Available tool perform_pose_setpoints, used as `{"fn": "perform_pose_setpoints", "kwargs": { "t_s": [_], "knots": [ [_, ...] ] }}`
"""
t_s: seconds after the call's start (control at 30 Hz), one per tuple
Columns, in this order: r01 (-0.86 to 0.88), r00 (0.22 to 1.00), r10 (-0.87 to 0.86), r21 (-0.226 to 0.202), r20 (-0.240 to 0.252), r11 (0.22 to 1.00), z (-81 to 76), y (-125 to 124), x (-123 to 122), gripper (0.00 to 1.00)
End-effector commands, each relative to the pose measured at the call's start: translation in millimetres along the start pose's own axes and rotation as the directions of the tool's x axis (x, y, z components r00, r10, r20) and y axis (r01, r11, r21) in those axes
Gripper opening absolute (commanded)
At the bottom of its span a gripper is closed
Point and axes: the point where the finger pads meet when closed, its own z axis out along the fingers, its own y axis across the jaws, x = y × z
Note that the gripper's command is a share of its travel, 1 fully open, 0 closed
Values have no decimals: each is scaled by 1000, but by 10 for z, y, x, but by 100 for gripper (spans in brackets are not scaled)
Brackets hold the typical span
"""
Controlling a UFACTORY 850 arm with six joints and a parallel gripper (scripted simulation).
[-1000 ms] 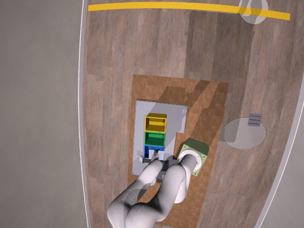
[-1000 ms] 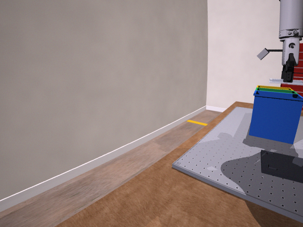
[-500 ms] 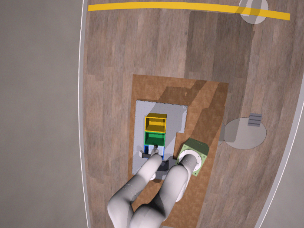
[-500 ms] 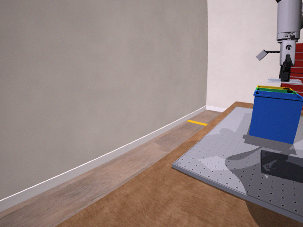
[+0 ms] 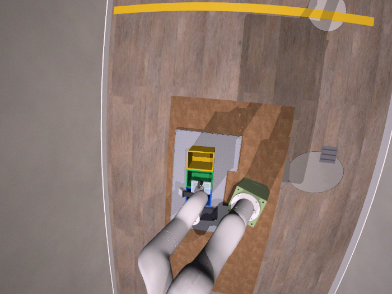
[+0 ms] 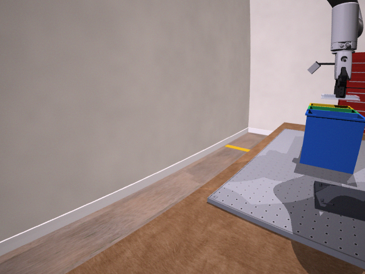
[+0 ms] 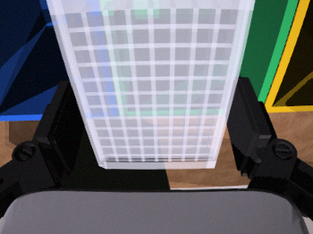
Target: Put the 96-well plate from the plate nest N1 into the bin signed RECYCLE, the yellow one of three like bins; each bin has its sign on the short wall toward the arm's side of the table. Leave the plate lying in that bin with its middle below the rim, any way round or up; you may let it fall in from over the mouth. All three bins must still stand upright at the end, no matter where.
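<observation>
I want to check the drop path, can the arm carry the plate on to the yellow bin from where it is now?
Probably yes. The end effector holds the plate above the bin rims, over the blue/green bins; the yellow bin is next in the row, mouth open, nothing above it.

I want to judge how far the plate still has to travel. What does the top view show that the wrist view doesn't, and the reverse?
Only the top view shows the whole row: blue bin, green bin, then yellow bin farthest from the arm's base, with the plate over the blue-green boundary. Only the wrist view shows the plate's well grid and both fingers clamped on its long sides. Both show the gripper holding the 96-well plate above the bins, short of the yellow one.
</observation>
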Motion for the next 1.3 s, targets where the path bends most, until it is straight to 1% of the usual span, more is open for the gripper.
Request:
{"fn": "perform_pose_setpoints", "kwargs": {
  "t_s": [0.0, 0.07, 0.57, 0.63, 1.13, 1.2, 1.27],
  "knots": [
    [-1, 1000, 1, 31, -13, 1000, 18, 241, 34, 0],
    [-1, 1000, 1, 31, -13, 1000, 18, 241, 34, 0],
    [-1, 1000, 1, 31, -13, 1000, 42, 738, 88, 0],
    [-1, 1000, 1, 31, -13, 1000, 42, 738, 88, 0],
    [-1, 1000, 1, 31, -13, 1000, 66, 1236, 141, 0],
    [-1, 1000, 1, 31, -13, 1000, 66, 1236, 141, 0],
    [-1, 1000, 1, 31, -13, 1000, 69, 1302, 148, 0]
  ]
}}
